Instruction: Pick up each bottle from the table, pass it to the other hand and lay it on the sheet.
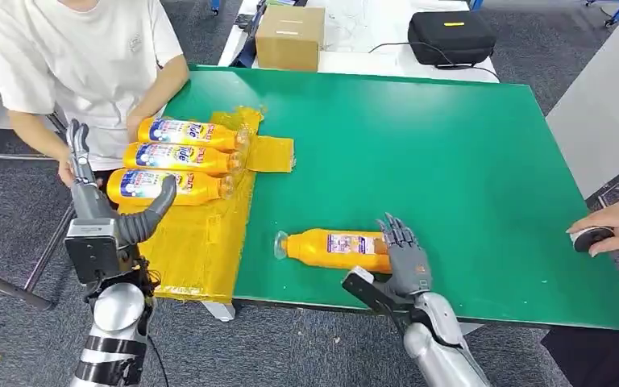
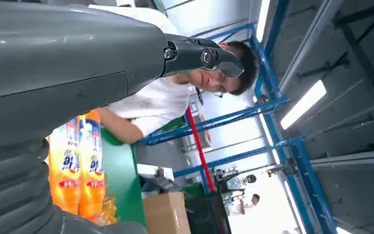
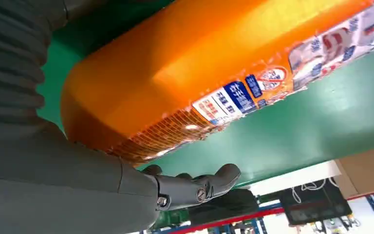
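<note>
An orange bottle (image 1: 330, 248) lies on its side on the green table (image 1: 419, 145), cap toward the yellow sheet (image 1: 193, 242). My right hand (image 1: 403, 256) is at the bottle's base with its fingers spread over the end. In the right wrist view the bottle (image 3: 199, 63) lies close against the palm, and the thumb (image 3: 195, 187) stands apart from it. Three more orange bottles (image 1: 177, 157) lie side by side on the sheet. My left hand (image 1: 97, 201) is raised off the table's left edge, fingers up and apart, holding nothing.
A person in a white shirt (image 1: 81, 56) sits at the far left, arms by the sheet. Another person's hand (image 1: 612, 227) rests on a small dark object at the right edge. A cardboard box (image 1: 290, 36) and a black case (image 1: 450, 36) stand beyond the table.
</note>
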